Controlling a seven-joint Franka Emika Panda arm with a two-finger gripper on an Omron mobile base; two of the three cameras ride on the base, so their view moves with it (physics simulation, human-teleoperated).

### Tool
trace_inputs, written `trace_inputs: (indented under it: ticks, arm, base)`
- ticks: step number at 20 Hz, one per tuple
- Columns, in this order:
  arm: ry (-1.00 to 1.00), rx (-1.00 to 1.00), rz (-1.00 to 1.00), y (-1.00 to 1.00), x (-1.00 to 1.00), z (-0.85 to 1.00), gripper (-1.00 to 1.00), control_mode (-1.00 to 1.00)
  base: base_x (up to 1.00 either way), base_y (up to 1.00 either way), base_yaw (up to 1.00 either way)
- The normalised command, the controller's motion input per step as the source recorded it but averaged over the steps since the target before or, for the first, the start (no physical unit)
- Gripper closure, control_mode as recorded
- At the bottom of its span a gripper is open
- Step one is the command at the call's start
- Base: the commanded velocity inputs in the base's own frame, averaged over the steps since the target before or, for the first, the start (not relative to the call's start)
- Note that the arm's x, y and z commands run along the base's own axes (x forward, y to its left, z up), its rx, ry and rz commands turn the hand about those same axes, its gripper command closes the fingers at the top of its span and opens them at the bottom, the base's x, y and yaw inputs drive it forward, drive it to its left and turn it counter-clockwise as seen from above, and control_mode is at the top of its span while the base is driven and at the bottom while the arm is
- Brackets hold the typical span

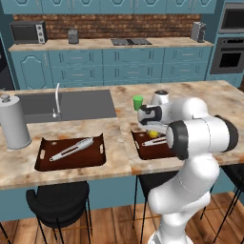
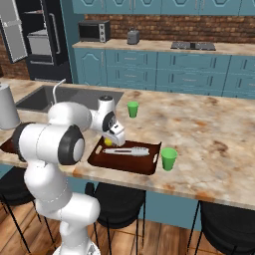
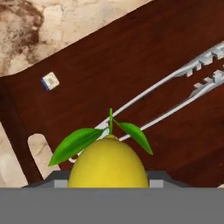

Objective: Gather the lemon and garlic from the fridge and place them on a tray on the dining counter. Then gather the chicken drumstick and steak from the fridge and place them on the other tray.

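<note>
I logged the dining counter [image 1: 119,157], beige marbled stone with an inset grey sink [image 1: 66,106]. Directly on it lay two dark brown trays [image 1: 71,153] [image 2: 124,158], each carrying silver tongs [image 1: 71,148] [image 2: 127,151], two green cups [image 2: 133,109] [image 2: 169,159] and a steel canister [image 1: 13,122].

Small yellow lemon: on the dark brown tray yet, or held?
On the tray: the yellow lemon sits on the dark brown tray between the gripper's fingers.

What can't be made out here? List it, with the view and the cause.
- End effector fingertips: hand view, hidden behind the lemon.
- Lemon's underside: hand view, cut off at the bottom.
- Fridge contents: right base view, too small and dark.
</note>
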Motion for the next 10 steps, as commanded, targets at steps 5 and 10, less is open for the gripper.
trace_inputs:
  ticks: [5,10]
  arm:
    - [0.05,0.0,-0.12,0.11,0.45,-0.26,1.0,-1.0]
    - [0.07,0.0,-0.09,0.04,0.38,-0.26,1.0,-1.0]
  base:
    - [0.0,0.0,0.0]
    - [0.0,0.0,0.0]
